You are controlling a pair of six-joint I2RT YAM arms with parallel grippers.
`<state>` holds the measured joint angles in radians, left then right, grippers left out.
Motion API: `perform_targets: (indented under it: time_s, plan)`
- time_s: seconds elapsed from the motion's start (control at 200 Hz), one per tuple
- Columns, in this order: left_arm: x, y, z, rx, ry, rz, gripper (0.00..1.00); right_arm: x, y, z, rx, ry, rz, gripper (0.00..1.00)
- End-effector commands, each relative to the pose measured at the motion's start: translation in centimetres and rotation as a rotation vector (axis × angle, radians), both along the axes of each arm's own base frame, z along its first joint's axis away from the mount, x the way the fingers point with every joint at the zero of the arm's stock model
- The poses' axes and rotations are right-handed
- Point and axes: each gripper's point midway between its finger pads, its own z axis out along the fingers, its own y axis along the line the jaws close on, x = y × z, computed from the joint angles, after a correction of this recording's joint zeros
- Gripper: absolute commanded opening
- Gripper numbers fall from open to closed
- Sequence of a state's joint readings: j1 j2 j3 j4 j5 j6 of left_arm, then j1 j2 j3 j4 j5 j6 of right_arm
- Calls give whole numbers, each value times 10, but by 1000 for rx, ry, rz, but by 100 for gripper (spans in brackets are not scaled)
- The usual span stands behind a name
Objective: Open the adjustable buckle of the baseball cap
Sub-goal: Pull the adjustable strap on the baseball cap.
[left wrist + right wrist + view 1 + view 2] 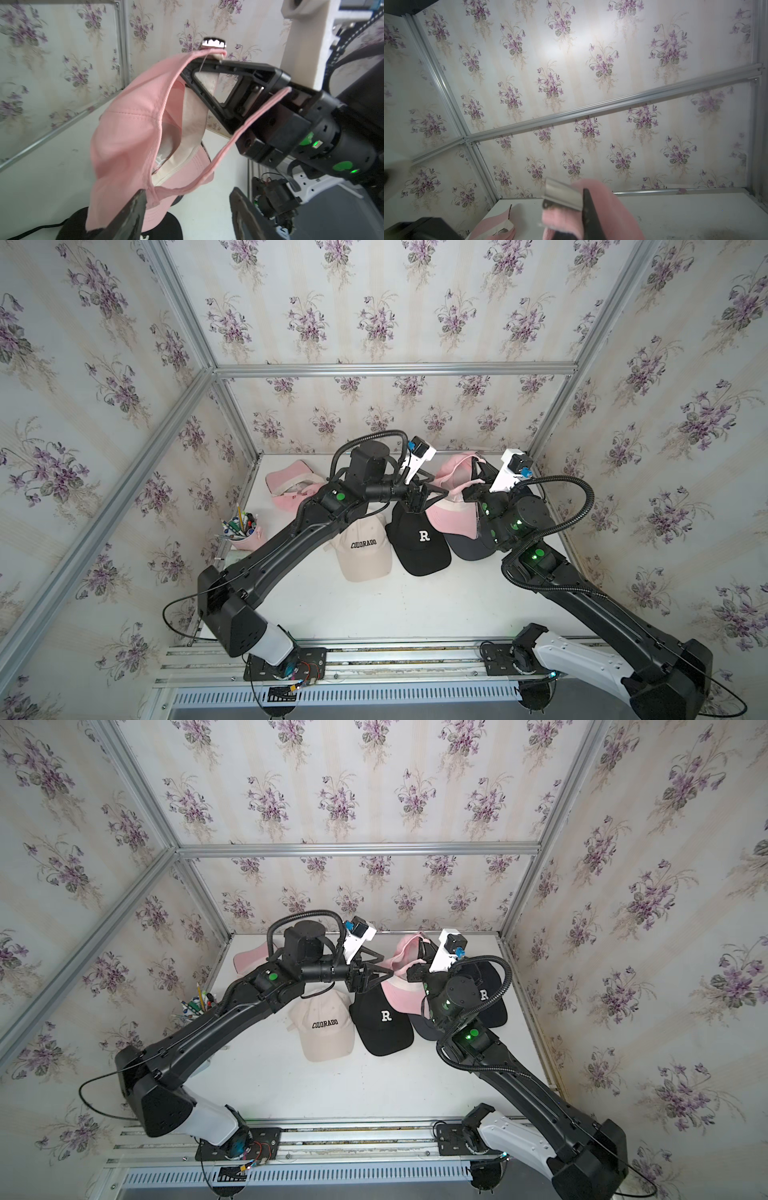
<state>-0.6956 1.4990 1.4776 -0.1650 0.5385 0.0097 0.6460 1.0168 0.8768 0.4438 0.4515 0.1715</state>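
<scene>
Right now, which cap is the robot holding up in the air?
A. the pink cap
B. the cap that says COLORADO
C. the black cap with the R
A: the pink cap hangs off the table from the right gripper, which pinches its strap beside the metal buckle, while the black R cap and the COLORADO cap lie on the table.

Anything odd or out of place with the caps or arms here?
Yes. The pink cap hangs in the air from the shut right gripper, pinched beside its metal buckle, and its loose strap is draped across that gripper's body. The left gripper is open, holding nothing.
</scene>
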Motion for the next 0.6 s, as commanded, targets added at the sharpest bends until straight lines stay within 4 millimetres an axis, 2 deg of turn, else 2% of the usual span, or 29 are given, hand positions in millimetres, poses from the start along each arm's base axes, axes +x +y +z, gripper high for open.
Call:
perform_targets:
  time_s: [0.0, 0.06, 0.075, 0.155, 0.385, 0.52, 0.53, 0.54, 0.595]
  plan:
    - [22, 19, 23, -25, -212, 206, 67, 7, -10, -5, 108, 57, -67, 0]
    - [23, 21, 13, -35, -203, 233, 66, 11, -10, -4, 136, 69, -83, 0]
    - [16, 27, 24, -61, -220, 238, 66, 12, -10, -3, 139, 72, -87, 0]
    - [5, 25, 18, -72, -224, 215, 65, 16, -6, 1, 154, 83, -103, 0]
    - [-16, -5, -6, -88, -224, 153, 64, 26, -4, 7, 255, 120, -172, 0]
    - [-17, -15, -10, -102, -231, 164, 62, 28, -2, 10, 282, 122, -194, 0]
    - [-13, -20, -21, -87, -217, 163, 62, 28, -2, 10, 283, 123, -196, 0]
    - [-12, -21, -24, -86, -213, 165, 62, 28, -2, 10, 283, 126, -198, 0]
    - [-9, -24, -30, -100, -208, 177, 62, 29, -1, 11, 293, 134, -211, 0]
